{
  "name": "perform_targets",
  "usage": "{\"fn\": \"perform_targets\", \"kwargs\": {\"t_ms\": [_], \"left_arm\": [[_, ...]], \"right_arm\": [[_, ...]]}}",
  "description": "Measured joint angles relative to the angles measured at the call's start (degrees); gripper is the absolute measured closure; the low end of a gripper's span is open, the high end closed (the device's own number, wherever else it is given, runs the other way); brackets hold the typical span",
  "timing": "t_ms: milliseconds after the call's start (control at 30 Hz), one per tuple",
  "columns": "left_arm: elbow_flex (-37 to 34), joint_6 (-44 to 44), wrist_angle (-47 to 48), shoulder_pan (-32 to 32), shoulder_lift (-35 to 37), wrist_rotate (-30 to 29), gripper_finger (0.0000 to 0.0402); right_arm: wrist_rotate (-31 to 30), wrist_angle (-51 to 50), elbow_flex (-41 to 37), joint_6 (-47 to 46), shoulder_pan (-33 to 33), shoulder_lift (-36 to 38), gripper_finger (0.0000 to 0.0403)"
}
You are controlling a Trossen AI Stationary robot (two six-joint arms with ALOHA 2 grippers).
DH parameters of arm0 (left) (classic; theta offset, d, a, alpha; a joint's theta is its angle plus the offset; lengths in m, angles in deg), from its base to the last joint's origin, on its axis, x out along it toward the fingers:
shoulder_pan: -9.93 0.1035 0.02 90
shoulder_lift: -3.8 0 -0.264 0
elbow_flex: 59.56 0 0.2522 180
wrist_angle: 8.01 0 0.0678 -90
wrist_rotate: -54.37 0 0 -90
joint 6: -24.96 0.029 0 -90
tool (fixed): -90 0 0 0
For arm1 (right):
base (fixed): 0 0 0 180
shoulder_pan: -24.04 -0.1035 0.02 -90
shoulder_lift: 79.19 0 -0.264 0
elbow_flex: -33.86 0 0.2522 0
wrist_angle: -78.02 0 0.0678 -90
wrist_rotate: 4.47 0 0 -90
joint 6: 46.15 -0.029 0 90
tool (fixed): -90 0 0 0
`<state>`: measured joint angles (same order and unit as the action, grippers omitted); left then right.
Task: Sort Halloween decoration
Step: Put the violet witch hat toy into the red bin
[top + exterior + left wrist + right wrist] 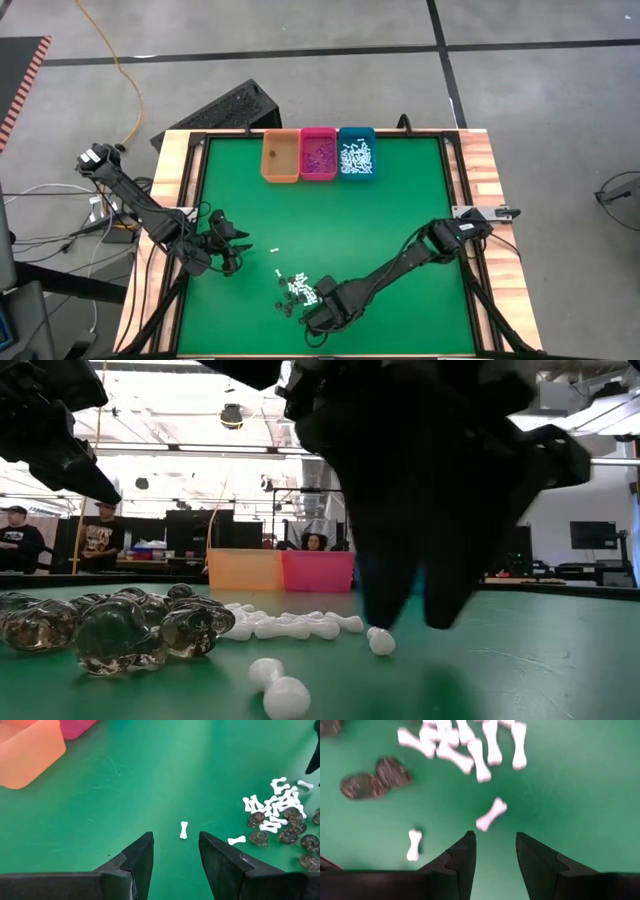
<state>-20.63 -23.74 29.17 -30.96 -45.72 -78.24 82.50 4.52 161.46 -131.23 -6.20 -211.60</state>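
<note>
A: White bones and dark pieces of the Halloween decoration [296, 291] lie heaped on the green counter [380, 220], near the right pincer [312, 318].

B: Is it released?

A: Yes, parted and empty; one bone [491, 813] lies just ahead. The left pincer [237, 252], likewise spread, faces a stray bone [184, 830].

Bright, even overhead light — soft shadows; right wrist view blurred, low view's foreground out of focus.
</note>
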Motion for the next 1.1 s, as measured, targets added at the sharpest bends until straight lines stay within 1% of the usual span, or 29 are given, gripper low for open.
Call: {"fn": "perform_targets", "kwargs": {"t_ms": [100, 233, 400, 733, 833, 1100], "left_arm": [[0.00, 0.00, 0.02, -0.01, 0.00, 0.14, 0.0254], [0.00, 0.17, 0.01, 0.00, 0.00, 0.11, 0.0254], [0.00, 0.65, 0.19, 0.00, 0.00, 0.07, 0.0254], [0.00, 1.03, 0.20, 0.00, 0.00, -0.22, 0.0254], [0.01, 0.98, 0.17, 0.00, 0.00, -0.76, 0.0254], [0.00, 0.03, 0.20, -0.02, 0.00, -0.81, 0.0254]], "right_arm": [[-1.31, 0.02, 0.00, -0.02, 0.30, 0.26, 0.0235], [0.31, 0.19, 0.00, -0.07, 1.31, 0.12, 0.0235], [0.16, 2.08, -0.90, -1.77, 1.57, 0.03, 0.0235], [0.23, 2.02, -2.52, -2.99, 1.69, 0.01, 0.0237], [0.53, 1.99, -2.60, -2.97, 1.71, 0.01, 0.0252], [0.63, 1.86, -2.64, -0.39, 1.71, 0.01, 0.0322]]}}
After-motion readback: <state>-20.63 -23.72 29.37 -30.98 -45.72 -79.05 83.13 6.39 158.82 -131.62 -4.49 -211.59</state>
